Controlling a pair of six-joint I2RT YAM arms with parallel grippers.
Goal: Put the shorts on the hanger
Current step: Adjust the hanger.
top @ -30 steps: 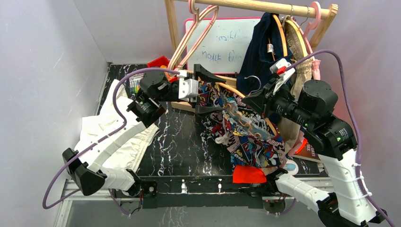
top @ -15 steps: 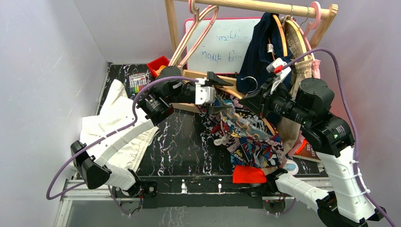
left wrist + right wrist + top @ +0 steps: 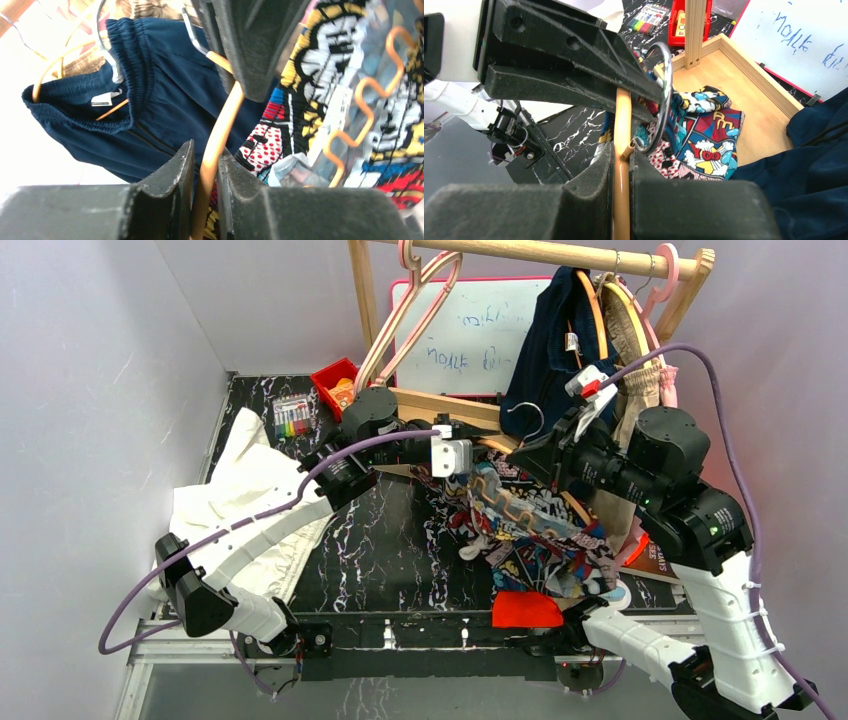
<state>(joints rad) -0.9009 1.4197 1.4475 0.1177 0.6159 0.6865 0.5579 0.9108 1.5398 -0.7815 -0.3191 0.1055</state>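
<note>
The light-orange hanger [image 3: 222, 125] is held in the air by both grippers. My left gripper [image 3: 206, 150] is shut on one sloping arm of it, seen from above [image 3: 478, 437] just left of the silver hook [image 3: 666, 85]. My right gripper [image 3: 621, 155] is shut on the same hanger, near the base of the hook, its fingers [image 3: 535, 452] facing the left gripper. The comic-print shorts [image 3: 535, 535] hang draped through the hanger down to the table, with the zigzag bar [image 3: 365, 115] lying against the fabric [image 3: 320, 65].
A wooden clothes rack [image 3: 540, 252] stands at the back with pink hangers [image 3: 410, 310] and a dark navy garment [image 3: 550, 350]. A whiteboard [image 3: 470, 340] leans behind it. A white cloth [image 3: 250, 500] lies at the left. A red bin [image 3: 335, 375] and markers [image 3: 292, 418] sit at the back left.
My left gripper swung right to the hanger and closed on its arm. The shorts shifted slightly with the hanger. The right gripper kept its grip and hardly moved.
</note>
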